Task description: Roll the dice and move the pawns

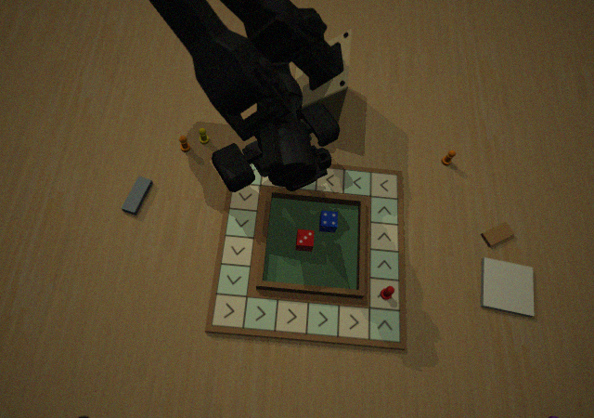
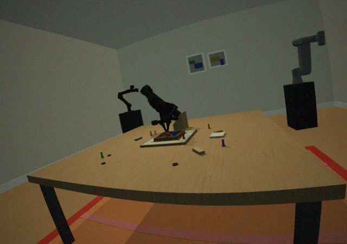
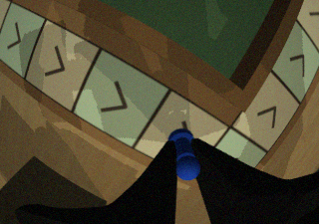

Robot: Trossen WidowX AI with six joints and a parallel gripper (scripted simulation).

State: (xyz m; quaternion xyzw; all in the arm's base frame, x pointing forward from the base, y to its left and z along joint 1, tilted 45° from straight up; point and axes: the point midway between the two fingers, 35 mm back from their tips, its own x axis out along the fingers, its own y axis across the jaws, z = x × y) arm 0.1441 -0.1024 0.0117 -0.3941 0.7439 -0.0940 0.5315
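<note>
The blue pawn [image 3: 187, 167] [image 2: 167, 130] is between my fingertips, head toward the wrist camera. My gripper [image 3: 182, 146] is shut on it, over the beige square beside the green corner square; whether its base touches the board is unclear. In the top view the arm hides pawn and fingertips. The red die [image 1: 304, 240] [image 2: 167, 134] shows three and the blue die [image 1: 329, 221] [image 2: 174, 133] four, both inside the tray [image 1: 306, 291]. The red pawn [image 1: 387, 293] [image 2: 183, 136] stands on the right column of the board [image 1: 260, 322], one square above the bottom right corner.
An upright panel [image 1: 346, 58] [image 2: 181, 121] stands behind the board, close to the arm. Orange pawns [image 1: 184, 143] [image 1: 448, 157], a yellow pawn [image 1: 203, 136], a grey block [image 1: 137, 195], a brown block [image 1: 497, 234] and a white square [image 1: 507, 286] lie around. A purple pawn [image 2: 223, 142] stands nearer the exterior camera.
</note>
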